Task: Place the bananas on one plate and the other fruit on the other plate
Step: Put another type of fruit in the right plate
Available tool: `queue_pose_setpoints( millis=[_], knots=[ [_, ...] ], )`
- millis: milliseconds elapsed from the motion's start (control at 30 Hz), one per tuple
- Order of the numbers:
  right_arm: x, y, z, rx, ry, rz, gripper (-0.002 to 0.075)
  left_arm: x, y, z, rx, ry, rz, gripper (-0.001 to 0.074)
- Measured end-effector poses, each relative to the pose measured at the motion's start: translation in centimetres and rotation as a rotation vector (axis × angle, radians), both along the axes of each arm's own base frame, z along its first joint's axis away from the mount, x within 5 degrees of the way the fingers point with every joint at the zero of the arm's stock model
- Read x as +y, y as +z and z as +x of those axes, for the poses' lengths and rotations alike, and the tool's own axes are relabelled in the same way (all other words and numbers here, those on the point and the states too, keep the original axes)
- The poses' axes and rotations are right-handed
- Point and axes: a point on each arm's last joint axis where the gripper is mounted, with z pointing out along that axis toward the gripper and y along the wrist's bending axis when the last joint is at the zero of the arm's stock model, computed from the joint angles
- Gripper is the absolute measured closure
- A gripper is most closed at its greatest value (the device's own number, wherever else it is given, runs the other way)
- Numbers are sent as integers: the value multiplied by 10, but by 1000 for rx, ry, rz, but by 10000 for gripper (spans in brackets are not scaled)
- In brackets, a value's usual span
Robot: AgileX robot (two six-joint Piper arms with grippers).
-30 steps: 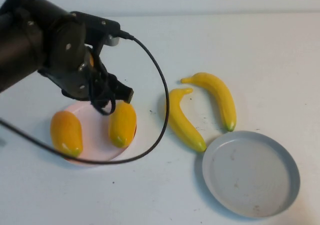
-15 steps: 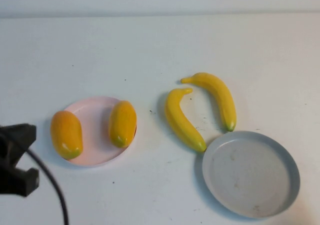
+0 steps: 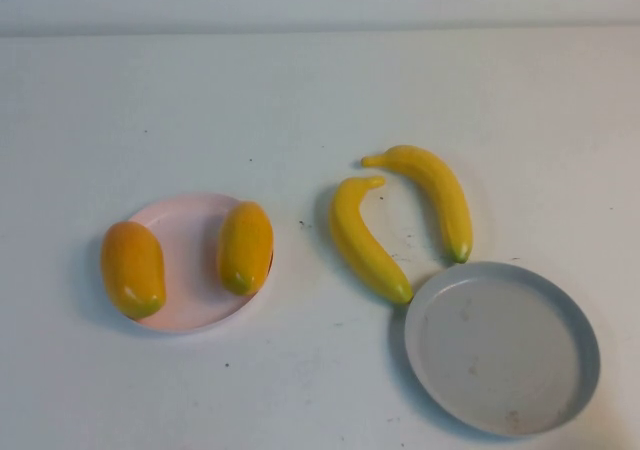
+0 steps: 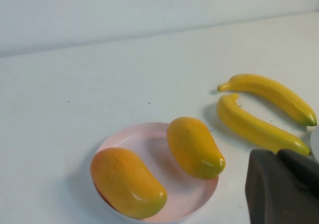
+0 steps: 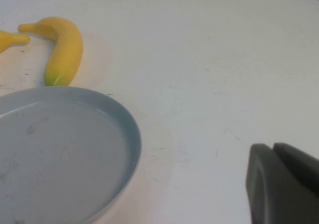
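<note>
**A:** Stock on the table, please.

**B:** Item one: round pale pink plate [image 3: 190,315], robot's left side of the white table [image 3: 320,90]. On it, two plump glossy orange-yellow mango-like fruits: one [image 3: 245,246] lying over the right rim, the other [image 3: 132,267] lying over the plate's left edge. Item two: round light grey-blue plate [image 3: 580,355], right side, holding nothing. Item three: two long curved glossy yellow plastic bananas, both on the bare table between the plates. The nearer-left banana [image 3: 366,240] has its green tip just beside the grey-blue rim; the farther banana [image 3: 435,196] arcs just beside it.

**A:** And your tools?

**B:** My left tool [image 4: 284,186] is drawn shut, holding nothing, off to the near side of the pink plate. My right tool [image 5: 284,181] is shut too, empty, parked near the grey-blue plate on its outer side. Neither shows from the raised camera.

**A:** What does the coming move turn on?

**B:** My judgement: the bananas are what remains. Both lie with long axes running from far-left to near-right, toward the grey-blue plate. From my right tool they lie beyond the plate, toward the left. The right arm looks nearer, so a grasp across the banana's width suits.
</note>
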Motion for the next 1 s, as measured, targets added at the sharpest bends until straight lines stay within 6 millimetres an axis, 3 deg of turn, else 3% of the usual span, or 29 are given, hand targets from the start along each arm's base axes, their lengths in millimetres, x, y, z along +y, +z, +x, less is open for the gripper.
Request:
queue_pose_setpoints(
  millis=[367, 567, 800, 1000],
  knots=[
    [0, 0, 0, 0, 0, 0, 743, -2, -2, 2, -127, -26, 30, 738],
    [0, 0, 0, 0, 0, 0, 743, -2, -32, 10, -272, 81, 29, 738],
    [0, 0, 0, 0, 0, 0, 743, 12, -71, 5, -306, 303, 15, 738],
    [0, 0, 0, 0, 0, 0, 743, 14, -96, 2, -306, 340, 10, 738]
  ],
)
